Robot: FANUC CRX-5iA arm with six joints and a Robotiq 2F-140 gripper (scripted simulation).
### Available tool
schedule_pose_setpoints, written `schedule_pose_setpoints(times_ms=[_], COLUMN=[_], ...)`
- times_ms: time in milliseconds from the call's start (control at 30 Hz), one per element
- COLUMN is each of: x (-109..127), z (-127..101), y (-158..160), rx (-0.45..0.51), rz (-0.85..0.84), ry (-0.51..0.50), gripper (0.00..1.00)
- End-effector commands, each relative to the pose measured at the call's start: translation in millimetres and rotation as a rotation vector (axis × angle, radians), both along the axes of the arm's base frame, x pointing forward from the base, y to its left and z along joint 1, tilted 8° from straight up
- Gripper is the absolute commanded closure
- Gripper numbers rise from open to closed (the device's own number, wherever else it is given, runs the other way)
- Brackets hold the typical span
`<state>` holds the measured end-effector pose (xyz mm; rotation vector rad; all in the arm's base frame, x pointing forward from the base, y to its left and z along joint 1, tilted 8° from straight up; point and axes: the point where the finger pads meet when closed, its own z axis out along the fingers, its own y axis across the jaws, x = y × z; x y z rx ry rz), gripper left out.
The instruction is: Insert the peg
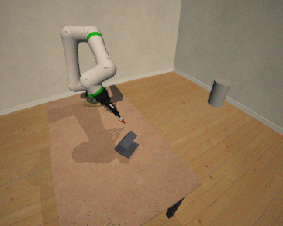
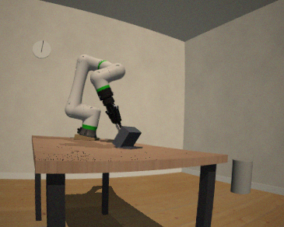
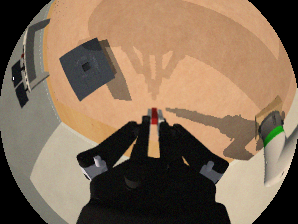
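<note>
The pincer grips the red peg – tilted, above the desk, near the grey block but apart. Best to line the peg square with the hole in the sloped face – then push straight along its axis.
</note>
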<state>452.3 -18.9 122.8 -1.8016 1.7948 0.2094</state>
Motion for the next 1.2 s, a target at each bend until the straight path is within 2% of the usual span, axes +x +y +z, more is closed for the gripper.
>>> schedule_pose_setpoints(times_ms=[0,1167], x=[2,20], z=[0,8], y=[-3,-44], rx=[0.027,0.3], rz=[-0.043,-0.459], ry=[0.001,-0.002], gripper=[1.0,1.0])
